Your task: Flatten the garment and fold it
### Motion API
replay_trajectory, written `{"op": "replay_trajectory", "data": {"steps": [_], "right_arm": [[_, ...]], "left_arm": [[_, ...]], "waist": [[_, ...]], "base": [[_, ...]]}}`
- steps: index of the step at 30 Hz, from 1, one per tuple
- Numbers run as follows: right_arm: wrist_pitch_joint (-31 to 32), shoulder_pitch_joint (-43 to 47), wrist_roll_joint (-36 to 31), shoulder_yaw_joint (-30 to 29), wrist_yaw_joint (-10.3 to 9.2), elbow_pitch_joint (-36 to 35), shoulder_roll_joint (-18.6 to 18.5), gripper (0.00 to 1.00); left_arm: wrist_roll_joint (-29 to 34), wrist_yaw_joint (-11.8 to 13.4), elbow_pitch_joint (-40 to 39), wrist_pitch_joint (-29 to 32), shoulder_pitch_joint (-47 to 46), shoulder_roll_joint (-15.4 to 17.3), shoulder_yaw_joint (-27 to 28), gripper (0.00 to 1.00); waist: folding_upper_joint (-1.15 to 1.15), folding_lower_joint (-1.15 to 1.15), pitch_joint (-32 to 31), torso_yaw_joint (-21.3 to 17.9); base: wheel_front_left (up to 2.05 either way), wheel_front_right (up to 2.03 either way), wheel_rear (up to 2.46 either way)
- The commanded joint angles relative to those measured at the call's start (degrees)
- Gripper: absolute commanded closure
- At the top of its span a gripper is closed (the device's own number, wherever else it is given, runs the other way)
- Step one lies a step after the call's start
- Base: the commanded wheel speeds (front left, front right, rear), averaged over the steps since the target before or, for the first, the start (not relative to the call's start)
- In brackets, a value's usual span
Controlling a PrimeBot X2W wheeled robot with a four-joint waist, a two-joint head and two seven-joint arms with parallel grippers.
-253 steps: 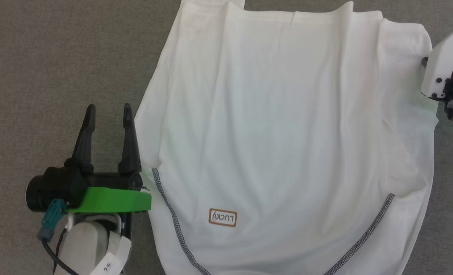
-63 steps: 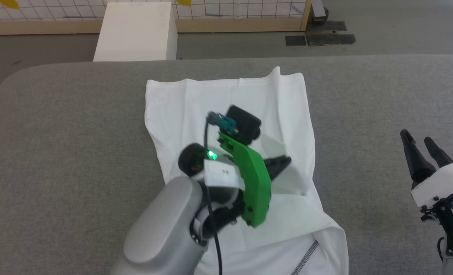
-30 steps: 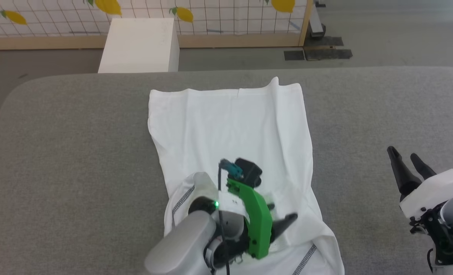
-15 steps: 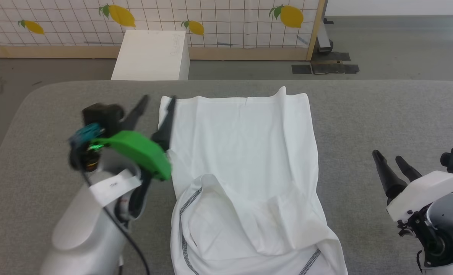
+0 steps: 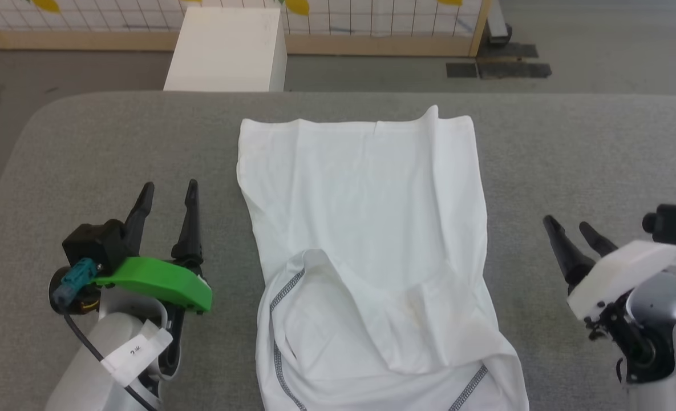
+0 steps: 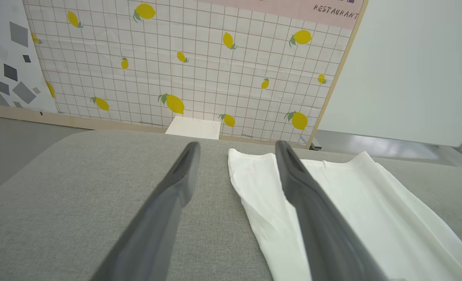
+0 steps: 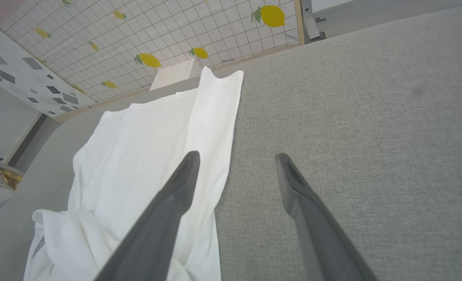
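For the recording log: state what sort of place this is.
Probably a staged robot test space, not a home: a framed lemon-print backdrop panel stands behind a grey fabric-covered table, a plain white box sits beyond it, and a white T-shirt lies spread for folding.

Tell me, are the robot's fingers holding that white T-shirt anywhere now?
Nothing is held. The left gripper and right gripper are both open, either side of the T-shirt, not touching it.

Grey table (image 5: 86, 142), lemon-print screen (image 6: 176, 58) (white box (image 5: 226, 51) below)

soft matt cloth garment (image 5: 366, 205), coarse felt table (image 5: 115, 148)
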Motion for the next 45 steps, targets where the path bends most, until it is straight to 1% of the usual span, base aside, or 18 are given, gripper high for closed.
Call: {"op": "replay_trajectory", "data": {"steps": [1, 5, 9, 16, 22, 27, 34, 39, 40, 41, 42, 45], "right_arm": [[0.89, -2.15, -1.05, 0.13, -0.08, -0.05, -0.14, 0.00], [4.50, -8.22, -3.70, 0.75, -0.08, 0.93, -1.28, 0.00], [8.82, -17.20, -7.13, 1.68, -0.08, 3.98, -3.16, 0.00], [16.00, -33.83, -14.69, 3.28, -0.08, 14.08, -7.08, 0.00], [20.61, -43.83, -20.50, 5.36, -0.08, 21.33, -8.59, 0.00], [24.13, -48.51, -24.57, 6.98, -0.08, 25.13, -9.77, 0.00], [25.85, -52.20, -28.10, 8.63, -0.08, 28.14, -11.27, 0.00], [29.48, -52.08, -27.42, 10.45, -0.08, 30.47, -11.58, 0.00], [30.75, -51.98, -26.93, 10.61, -0.08, 30.87, -11.65, 0.19], [31.75, -51.91, -26.52, 10.78, -0.08, 31.01, -11.75, 0.87], [32.60, -51.83, -26.20, 10.77, -0.08, 31.05, -11.83, 1.00], [34.05, -51.66, -25.54, 10.21, -0.08, 30.19, -12.10, 1.00]], "left_arm": [[0.68, 0.37, -0.84, -0.55, 0.71, -0.14, 0.28, 0.00], [1.37, 0.70, -2.93, -0.98, 0.13, -0.62, 0.73, 0.00], [2.25, 0.65, -4.78, -1.28, -1.50, -1.69, 0.95, 0.00], [4.77, 0.03, -7.22, -1.51, -5.04, -4.35, 0.33, 0.00], [6.47, -0.83, -7.95, -1.55, -6.96, -6.52, 0.35, 0.00], [7.71, -1.93, -8.07, -1.56, -7.49, -8.30, 0.92, 0.00], [9.53, -3.52, -7.78, -1.56, -8.03, -10.11, 2.15, 0.00], [10.52, -4.40, -7.06, -1.56, -7.88, -10.95, 3.05, 0.00], [10.68, -4.61, -6.80, -1.56, -7.85, -11.13, 3.20, 0.00], [10.84, -4.79, -6.53, -1.56, -7.84, -11.29, 3.37, 0.00], [10.95, -4.93, -6.33, -1.56, -7.83, -11.40, 3.52, 0.00], [11.24, -5.39, -5.60, -1.56, -7.77, -11.75, 3.98, 0.00]], "waist": [[0.58, 0.00, 2.61, 0.84], [0.58, 0.00, 6.56, 1.49], [0.58, 0.00, 11.34, 3.19], [0.58, 0.00, 19.67, 7.81], [0.58, 0.00, 24.67, 11.21], [0.58, 0.00, 27.44, 13.02], [0.58, 0.00, 29.88, 14.21], [0.58, 0.00, 29.98, 14.01], [0.58, 0.00, 29.83, 13.87], [0.58, 0.00, 29.64, 13.71], [0.58, 0.00, 29.46, 13.57], [0.58, 0.00, 28.76, 13.08]], "base": [[0.00, 0.00, 0.00], [0.00, 0.00, 0.00], [0.00, 0.00, 0.00], [0.00, 0.00, 0.00], [0.00, 0.00, 0.00], [0.00, 0.00, 0.00], [0.00, 0.00, 0.00], [0.00, 0.00, 0.00], [0.00, 0.00, 0.00], [0.00, 0.00, 0.00], [0.00, 0.00, 0.00], [0.00, 0.00, 0.00]]}}
